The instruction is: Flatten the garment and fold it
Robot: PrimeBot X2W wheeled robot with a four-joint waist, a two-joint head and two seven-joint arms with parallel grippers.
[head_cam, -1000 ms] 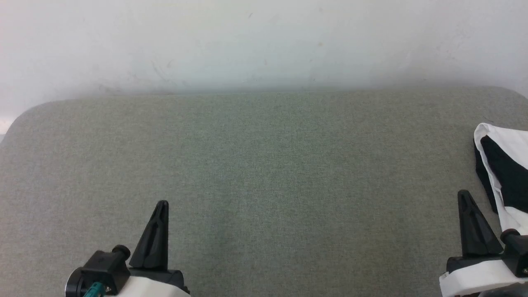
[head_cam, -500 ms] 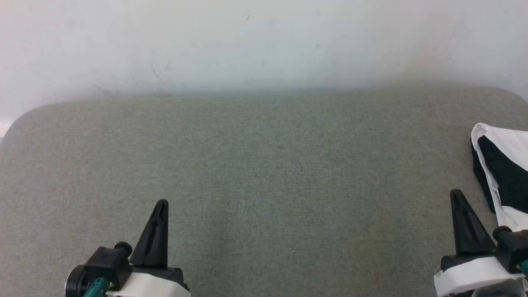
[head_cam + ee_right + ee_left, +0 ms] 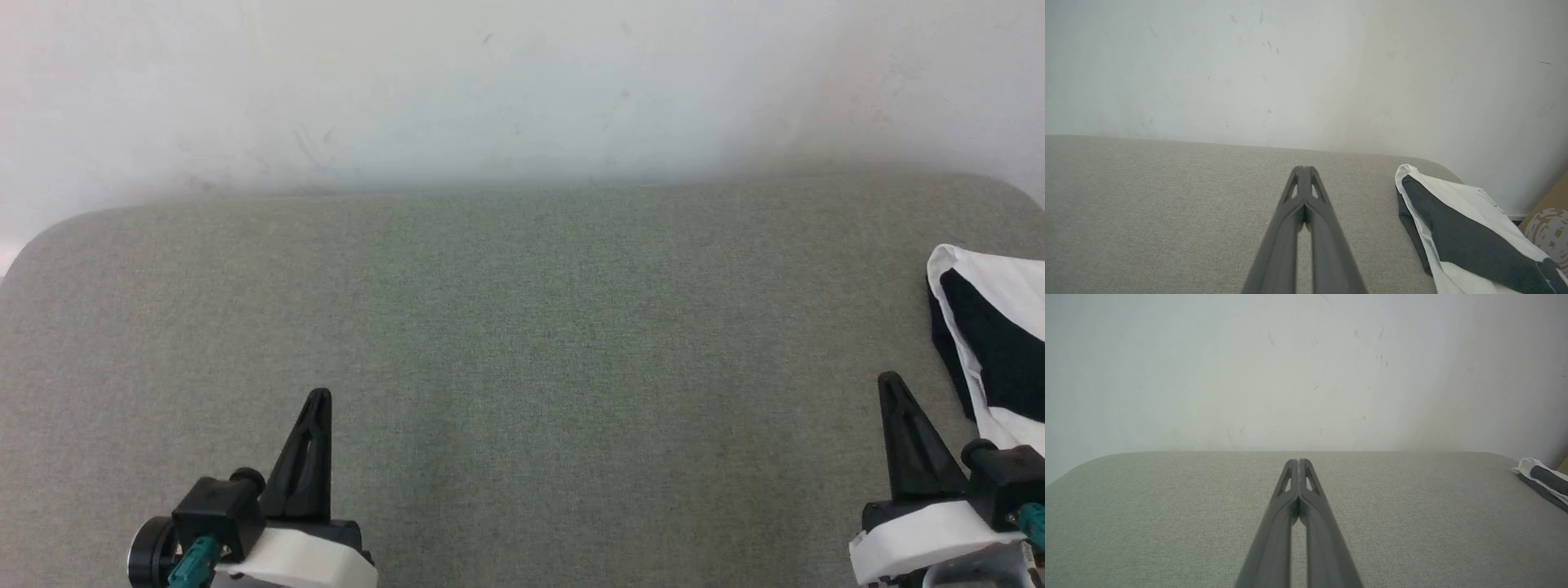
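Garment (image 3: 992, 343): judged soft, light, limp; likely to slump and drag on grey fabric tabletop (image 3: 522, 343) rather than slide. Best pinched at white edge nearest right jaws. White panel with solid black sections, bunched, not yet flattened. Lying just right of right jaws, well apart from left jaws. Both jaws pressed together, empty.

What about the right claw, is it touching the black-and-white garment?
Apart. In the right wrist view, bare grey cushion lies between the shut right gripper and the garment.
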